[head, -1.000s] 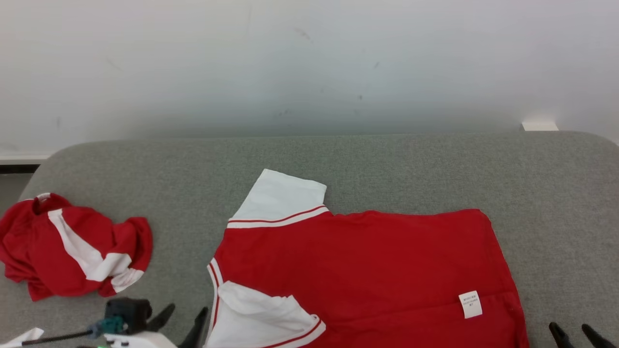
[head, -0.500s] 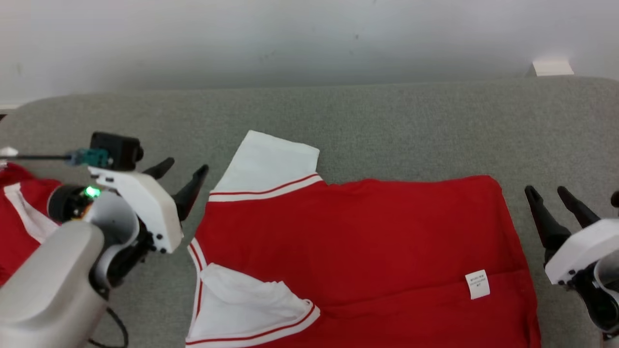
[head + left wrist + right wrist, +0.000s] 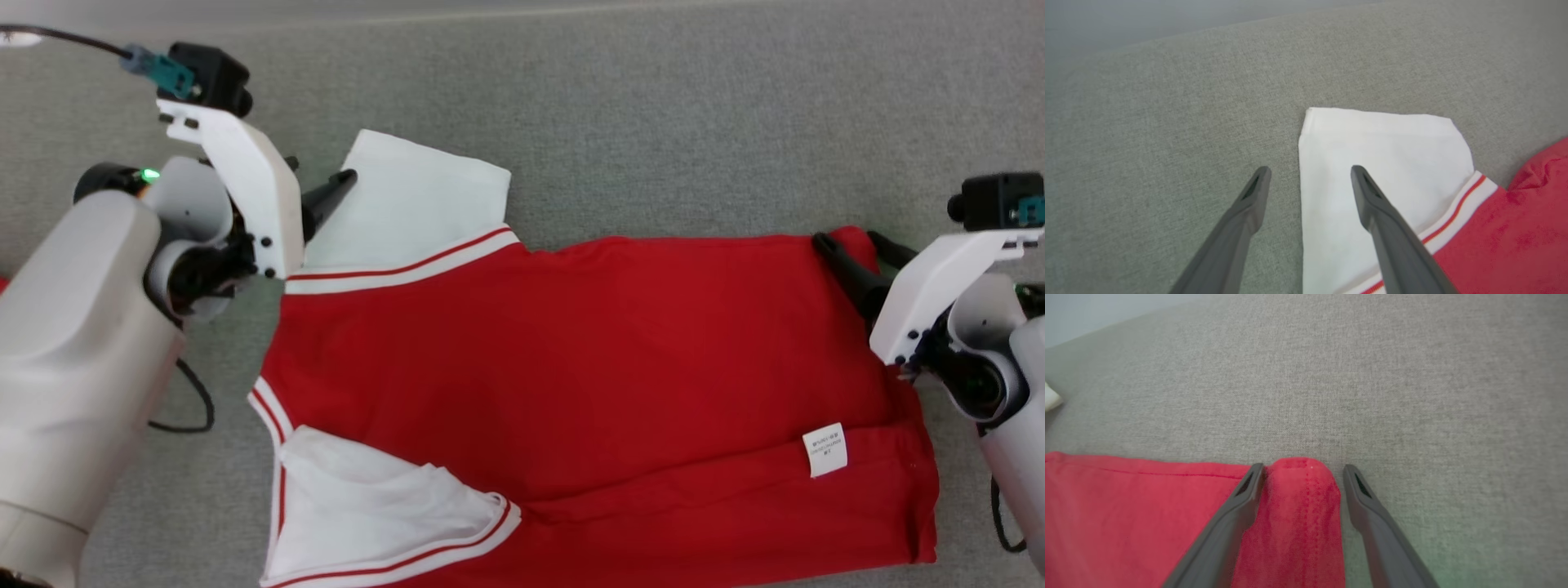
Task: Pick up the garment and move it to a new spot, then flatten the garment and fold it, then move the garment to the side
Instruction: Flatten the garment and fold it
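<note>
Wrist views: left pincer [image 3: 1309, 169] agape astride garment's [image 3: 588, 351] sleeve edge [image 3: 1308, 134], right pincer [image 3: 1303, 467] agape astride hem corner [image 3: 1300, 490]; head view: label [image 3: 824, 449].

1. The head camera looked steeply down on the red shirt [image 3: 588, 367].
2. The left wrist camera sat close above its white sleeve [image 3: 1384, 163], shared with the head view.
3. The right wrist camera sat close above a hem corner [image 3: 1302, 498], likewise shared.

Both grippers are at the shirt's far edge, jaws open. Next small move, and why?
Probably close both to pinch. The left gripper straddles the white sleeve at its outer edge, and the right gripper straddles the red hem corner. Both are open with cloth between the fingers, so gripping there likely starts the fold.
</note>
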Robot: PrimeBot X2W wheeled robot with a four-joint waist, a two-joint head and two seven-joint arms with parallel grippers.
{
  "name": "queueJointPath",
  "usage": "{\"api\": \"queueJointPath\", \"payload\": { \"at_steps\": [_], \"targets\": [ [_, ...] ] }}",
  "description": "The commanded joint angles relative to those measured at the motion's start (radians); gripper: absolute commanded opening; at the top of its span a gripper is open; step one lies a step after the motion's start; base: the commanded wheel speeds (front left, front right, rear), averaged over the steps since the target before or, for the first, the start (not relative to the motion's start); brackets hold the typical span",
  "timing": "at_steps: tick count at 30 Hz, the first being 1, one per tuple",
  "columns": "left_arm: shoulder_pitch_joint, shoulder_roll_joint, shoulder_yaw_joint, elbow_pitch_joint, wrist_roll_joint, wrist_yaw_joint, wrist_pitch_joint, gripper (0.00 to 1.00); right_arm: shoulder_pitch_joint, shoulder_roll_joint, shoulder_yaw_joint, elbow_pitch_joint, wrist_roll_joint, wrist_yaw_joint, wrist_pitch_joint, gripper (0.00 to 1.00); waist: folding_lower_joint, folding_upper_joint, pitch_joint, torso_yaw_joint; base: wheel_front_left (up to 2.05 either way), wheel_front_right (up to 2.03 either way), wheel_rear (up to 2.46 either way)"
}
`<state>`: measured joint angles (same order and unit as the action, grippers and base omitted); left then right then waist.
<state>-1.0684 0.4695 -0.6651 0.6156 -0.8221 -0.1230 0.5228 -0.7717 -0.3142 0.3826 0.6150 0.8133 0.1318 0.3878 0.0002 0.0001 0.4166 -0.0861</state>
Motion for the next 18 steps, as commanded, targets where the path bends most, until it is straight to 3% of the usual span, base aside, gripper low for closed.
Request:
{"api": "queueJointPath", "payload": {
  "at_steps": [1,15,16,17,18],
  "targets": [
    [-0.028,-0.001,-0.005,0.016,-0.002,-0.003,0.000,1.00,-0.010,-0.006,0.025,0.011,0.016,-0.002,0.017,1.00,-0.0002,-0.0001,0.028,-0.015,0.00,0.00,0.00],
    [-0.161,0.002,-0.154,0.136,-0.076,-0.007,0.049,1.00,-0.062,-0.038,0.299,-0.051,0.203,0.002,0.092,1.00,-0.0002,-0.0001,0.092,-0.066,0.00,0.00,0.00],
    [-0.163,0.003,-0.167,0.139,-0.086,-0.007,0.054,0.49,-0.061,-0.046,0.320,-0.062,0.215,0.002,0.097,0.65,-0.0002,-0.0001,0.091,-0.067,0.00,0.00,0.00],
    [-0.166,0.005,-0.178,0.141,-0.094,-0.007,0.052,0.04,-0.063,-0.054,0.338,-0.070,0.222,0.002,0.091,0.20,-0.0002,-0.0001,0.089,-0.068,0.00,0.00,0.00],
    [-0.166,0.007,-0.187,0.143,-0.102,-0.007,0.045,0.00,-0.063,-0.063,0.349,-0.074,0.229,0.002,0.075,0.00,-0.0002,-0.0001,0.085,-0.068,0.00,0.00,0.00]
  ]
}}
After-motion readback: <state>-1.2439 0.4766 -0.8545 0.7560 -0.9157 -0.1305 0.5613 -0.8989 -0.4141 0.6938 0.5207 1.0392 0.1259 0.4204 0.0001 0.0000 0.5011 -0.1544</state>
